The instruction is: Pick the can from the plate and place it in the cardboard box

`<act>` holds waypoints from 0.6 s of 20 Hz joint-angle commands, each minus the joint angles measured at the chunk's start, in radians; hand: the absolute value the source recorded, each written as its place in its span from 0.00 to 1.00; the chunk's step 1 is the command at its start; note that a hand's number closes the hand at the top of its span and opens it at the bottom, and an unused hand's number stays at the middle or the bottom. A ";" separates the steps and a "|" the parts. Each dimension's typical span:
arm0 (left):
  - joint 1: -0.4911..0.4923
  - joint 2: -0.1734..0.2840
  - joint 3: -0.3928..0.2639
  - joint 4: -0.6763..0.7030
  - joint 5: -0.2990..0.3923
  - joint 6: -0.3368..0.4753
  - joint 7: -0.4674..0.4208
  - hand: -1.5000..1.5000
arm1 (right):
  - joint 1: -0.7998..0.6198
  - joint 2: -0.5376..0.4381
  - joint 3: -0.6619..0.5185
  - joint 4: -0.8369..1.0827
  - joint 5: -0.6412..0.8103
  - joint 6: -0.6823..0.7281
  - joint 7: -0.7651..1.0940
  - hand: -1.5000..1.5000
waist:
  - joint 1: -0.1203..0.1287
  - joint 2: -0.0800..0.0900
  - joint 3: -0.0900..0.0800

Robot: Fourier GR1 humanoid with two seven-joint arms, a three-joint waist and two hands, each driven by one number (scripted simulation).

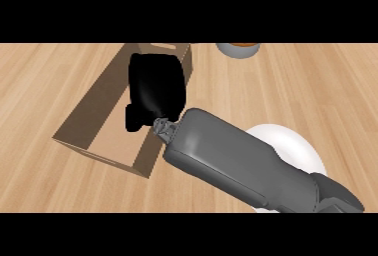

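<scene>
1. Grey forearm [244,162]: nearest the camera, entering from the lower right and running up-left across the plate
2. Right hand [156,90]: black, over the open cardboard box [96,112]; seen from the back, so whether its fingers are curled or straight cannot be told
3. Can: not visible anywhere; judged either hidden under the hand or already inside the box
4. Plate [295,145]: white, partly covered by the forearm, no can on its visible part
5. Bowl [238,48]: at the top edge, well apart from the box
6. Left hand: not in view
7. Risk, judged: the forearm lies near the box's near wall, so a sideways withdrawal could nudge or tip the box
8. Writing or labels: none readable
</scene>
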 commanded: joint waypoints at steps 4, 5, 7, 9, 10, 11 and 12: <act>-0.211 -0.054 -0.008 -0.141 0.032 -0.007 -0.053 0.50 | -0.156 0.006 -0.036 0.083 0.103 -0.074 0.232 1.00 | -0.034 0.006 0.005; -0.209 -0.050 -0.005 -0.142 0.033 -0.011 -0.055 0.50 | -0.168 0.006 -0.043 0.094 0.104 -0.080 0.247 1.00 | -0.025 0.011 0.006; -0.217 -0.052 -0.003 -0.140 0.041 -0.022 -0.055 0.50 | -0.197 0.006 -0.058 0.127 0.116 -0.079 0.269 1.00 | -0.025 0.020 0.005; -0.217 -0.059 -0.003 -0.146 0.042 -0.023 -0.060 0.50 | -0.211 0.006 -0.065 0.159 0.122 -0.076 0.298 1.00 | -0.019 0.025 0.006; -0.220 -0.071 -0.010 -0.159 0.039 -0.015 -0.063 0.50 | -0.226 0.006 -0.074 0.173 0.131 -0.077 0.306 1.00 | -0.021 0.025 0.009; -0.226 -0.065 -0.003 -0.154 0.039 -0.013 -0.054 0.50 | -0.228 0.006 -0.077 0.179 0.129 -0.085 0.313 1.00 | -0.024 0.029 0.008; -0.229 -0.075 -0.017 -0.153 0.039 -0.022 -0.059 0.50 | -0.237 0.006 -0.082 0.189 0.137 -0.099 0.318 1.00 | -0.025 0.032 0.008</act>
